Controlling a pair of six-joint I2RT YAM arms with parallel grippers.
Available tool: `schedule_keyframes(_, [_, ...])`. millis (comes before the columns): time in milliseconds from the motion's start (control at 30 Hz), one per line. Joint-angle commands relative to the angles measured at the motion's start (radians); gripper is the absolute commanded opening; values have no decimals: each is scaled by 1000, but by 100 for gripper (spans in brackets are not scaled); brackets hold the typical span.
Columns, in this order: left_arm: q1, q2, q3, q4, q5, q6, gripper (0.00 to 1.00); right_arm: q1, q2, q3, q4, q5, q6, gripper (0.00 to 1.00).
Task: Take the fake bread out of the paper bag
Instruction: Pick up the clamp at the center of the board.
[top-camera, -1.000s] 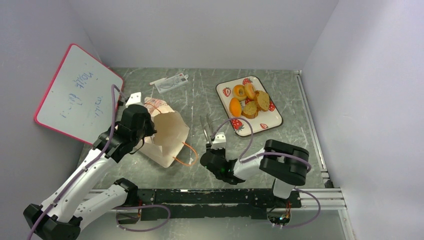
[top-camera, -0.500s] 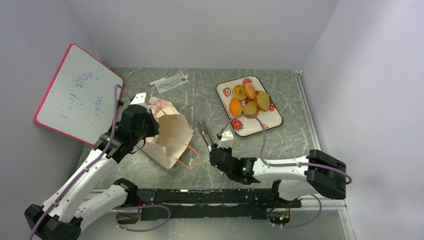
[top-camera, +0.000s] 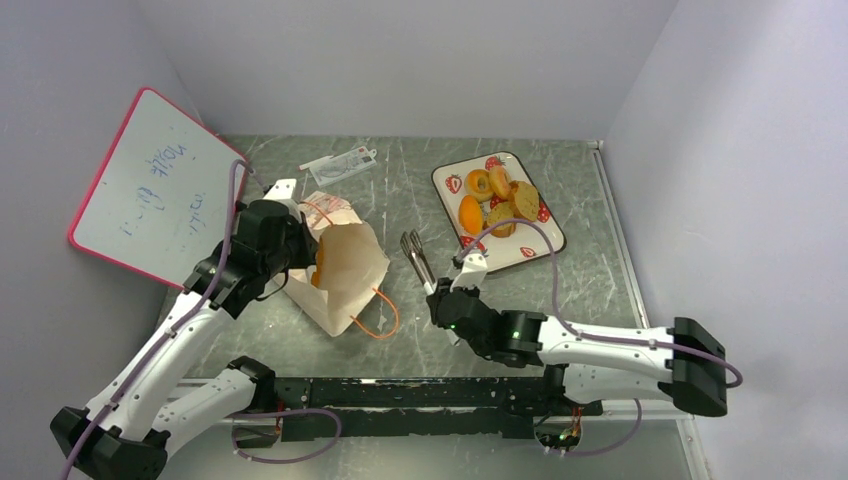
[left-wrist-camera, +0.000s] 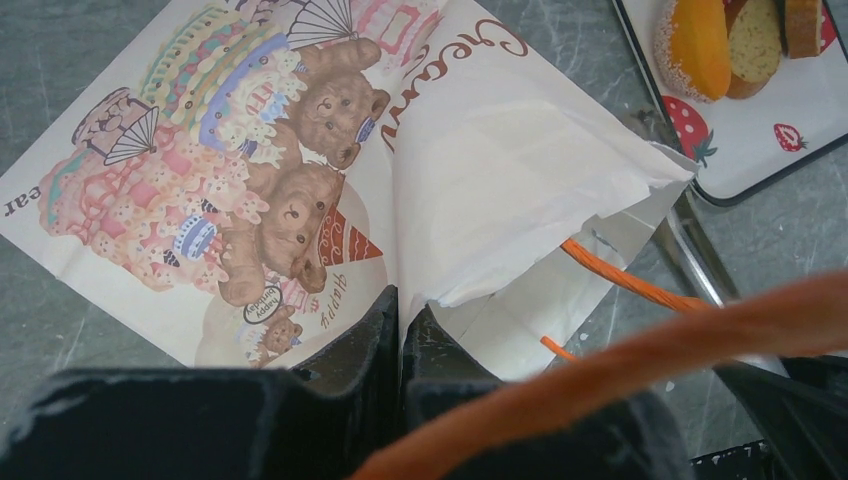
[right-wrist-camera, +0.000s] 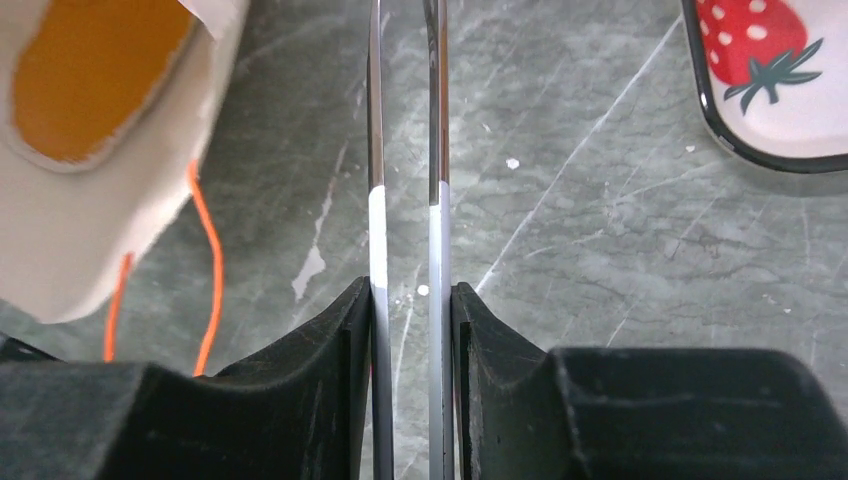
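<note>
Since the fake bread (right-wrist-camera: 88, 72) looks like moulded foam or plastic, I judge each piece light, fairly stiff and not fragile, with a matt, grainy skin that should not slip much. One orange piece sits inside the paper bag (top-camera: 350, 265), visible through its open mouth. Other pieces lie on the strawberry-printed tray (top-camera: 508, 248), well apart at the far right of the desk (top-camera: 400, 190). The bag rests on the desk at the left and is thin kraft paper, easily creased and dragged (hence worth pinning). Left jaws are together, clamped on the paper at the bag's lip. Right jaws are clamped on a pair of metal tongs (top-camera: 418, 265), whose tips lie beside the bag, near it but not in it. Best hold, as I judge it, is with the tong tips across the piece's short width near its middle and a light squeeze, since a rounded end would likely squirt out. The orange cord handle (top-camera: 378, 322) by the mouth could snag. Readable writing is limited to "Creamy" in brown script on the bag front beside a teddy-bear picture, and "eat" at one edge. Blue handwriting on the whiteboard (top-camera: 150, 190) and print on the tag card (top-camera: 340, 162) cannot be read.
</note>
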Motion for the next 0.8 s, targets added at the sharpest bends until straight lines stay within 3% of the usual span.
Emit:
schedule_keyframes(0, [10,16,45,5,57,23,7,3,-98,60,-89,56,19,31])
schedule_keyframes(367, [11,55,26,19,19,-12,7,3,-222,174,-241,53,-21,30])
schedule_keyframes(767, [11,109,18,85,-15,-9,7,5,-249,249,-280,-79,-48,30])
